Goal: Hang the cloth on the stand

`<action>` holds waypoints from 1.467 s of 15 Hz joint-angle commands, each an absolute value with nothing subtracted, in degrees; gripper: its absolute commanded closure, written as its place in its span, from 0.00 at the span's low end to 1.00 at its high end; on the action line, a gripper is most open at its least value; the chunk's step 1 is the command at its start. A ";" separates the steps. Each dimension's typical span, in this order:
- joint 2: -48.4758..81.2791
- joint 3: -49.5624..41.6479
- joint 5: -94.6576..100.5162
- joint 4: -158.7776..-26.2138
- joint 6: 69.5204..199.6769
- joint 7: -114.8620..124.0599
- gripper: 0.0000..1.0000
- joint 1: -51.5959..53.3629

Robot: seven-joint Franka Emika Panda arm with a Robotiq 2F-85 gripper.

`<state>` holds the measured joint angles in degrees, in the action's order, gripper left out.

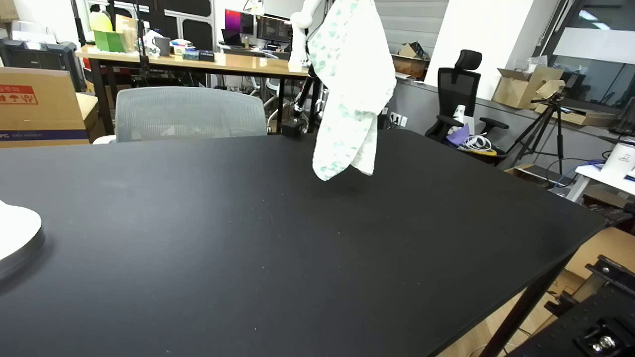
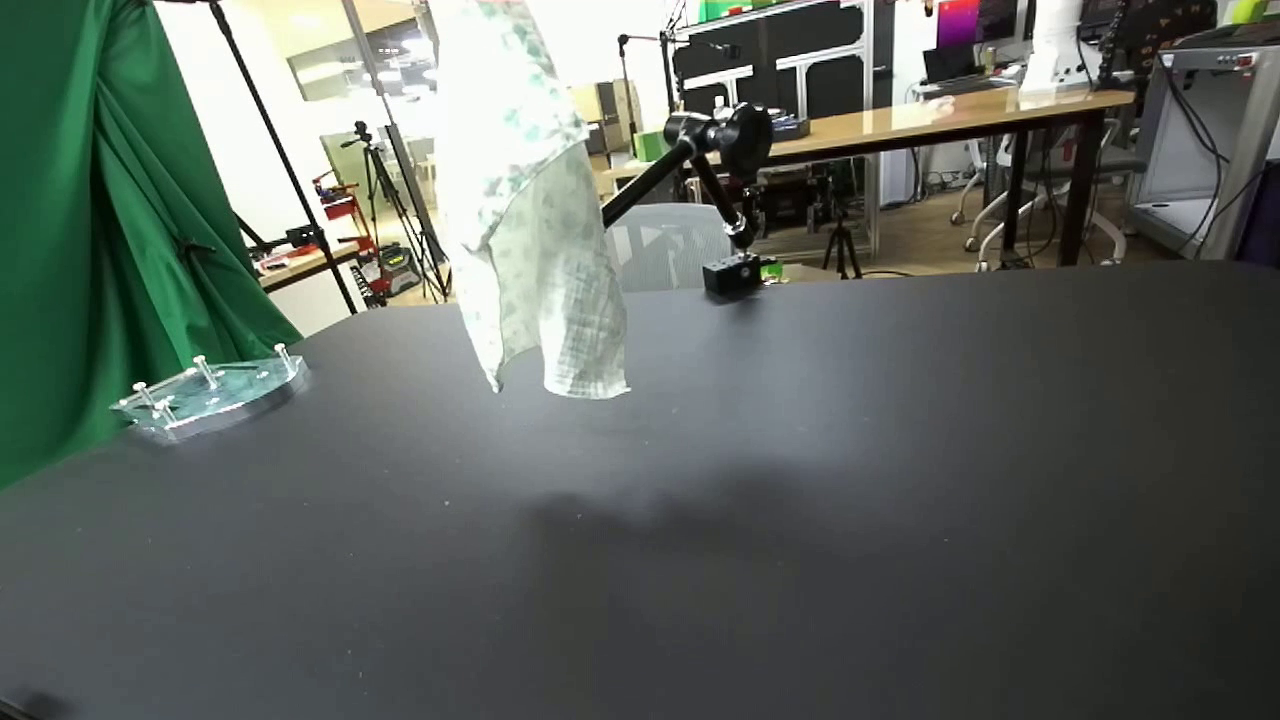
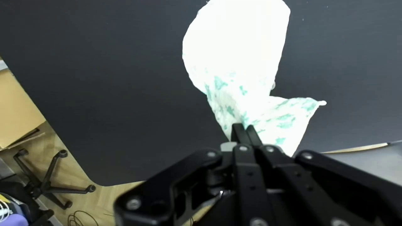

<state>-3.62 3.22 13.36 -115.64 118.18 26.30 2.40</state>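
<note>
The green-printed white cloth (image 1: 351, 89) hangs clear of the black tabletop (image 1: 238, 258), its gathered folds clamped in your hand (image 3: 244, 127). On the tabletop sit a white disc (image 1: 17, 228), partly in view, and, near a green curtain (image 2: 60, 230), a clear pegged plate (image 2: 225, 392); a grey chair (image 1: 191, 114) stands just beyond the edge.

Wrist-view overexposure bleaches the cloth (image 3: 238, 59); soft shadows (image 2: 670, 520) dim the table (image 2: 950, 480).
</note>
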 commanded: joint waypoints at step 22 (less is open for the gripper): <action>14.39 -1.33 12.06 -93.99 108.61 35.62 0.20 3.54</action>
<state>14.57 -0.56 12.10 -94.27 110.57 35.74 2.78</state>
